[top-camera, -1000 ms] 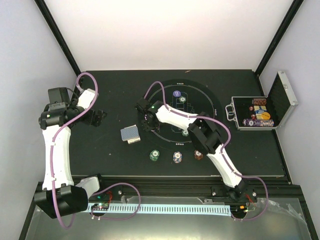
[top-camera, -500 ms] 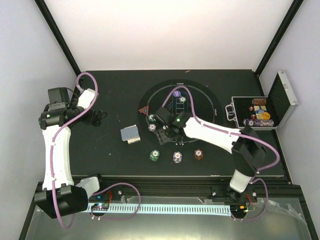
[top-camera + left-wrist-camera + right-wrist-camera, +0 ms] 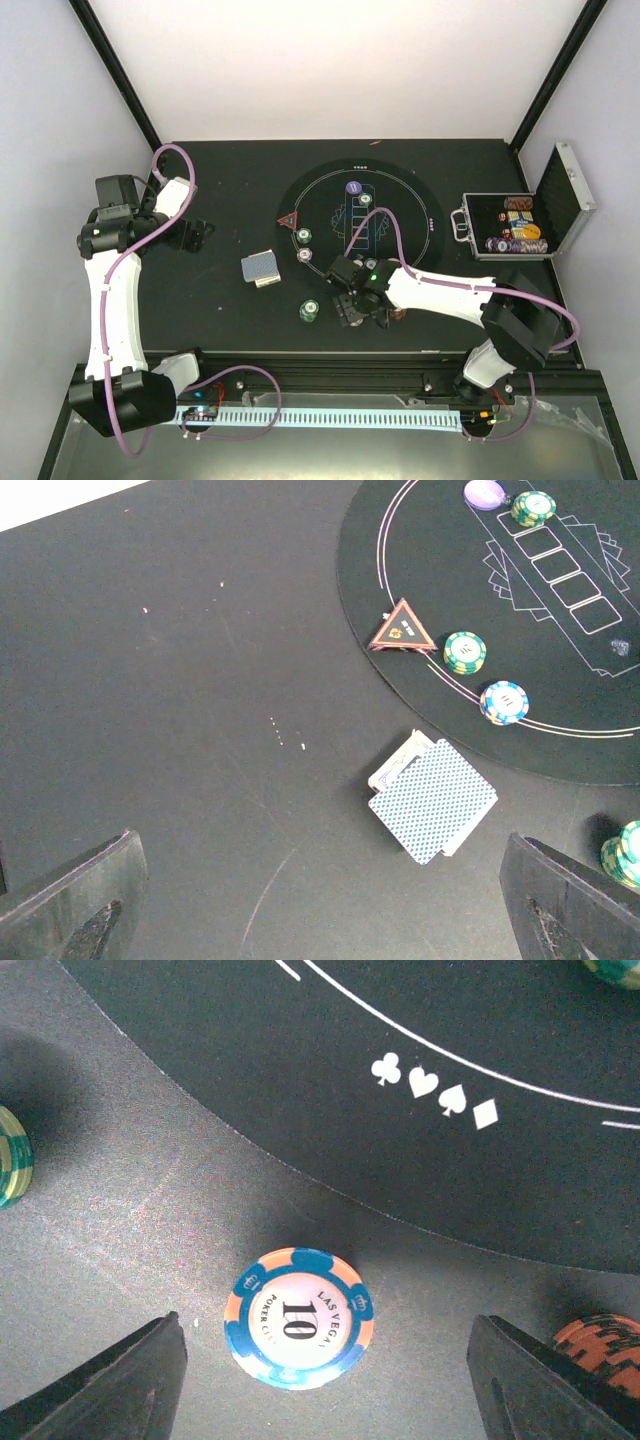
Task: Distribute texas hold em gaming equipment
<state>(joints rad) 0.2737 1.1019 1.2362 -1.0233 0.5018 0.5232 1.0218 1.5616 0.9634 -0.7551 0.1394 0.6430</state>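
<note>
Black table (image 3: 220, 180): lying under white walls, carrying the round mat (image 3: 320, 200) and the silver case (image 3: 505, 235).
Top view, right gripper (image 3: 352, 308): having swung within the last second from the mat's left edge to the near row, now hanging over the near white chip (image 3: 300, 1317), jaws closing, gripping nothing.
Meaning for the task: probably finishing one placement and lining up the next chip.
Top view, left gripper (image 3: 190, 235): staying parked far left, jaws fully apart, empty.
Left wrist view: showing the card deck (image 3: 432, 800) just off the mat, with the red triangle (image 3: 402, 630), green chip (image 3: 465, 652) and blue-edged chip (image 3: 503, 702) along the mat's border; no writing readable.
Right wrist view: framing the near white chip between both fingers, untouched, just off the mat; reading "LAS VEGAS", "10" and seemingly "POKER CLUB".
Mat print (image 3: 435, 1085): showing club, heart, spade, diamond.
</note>
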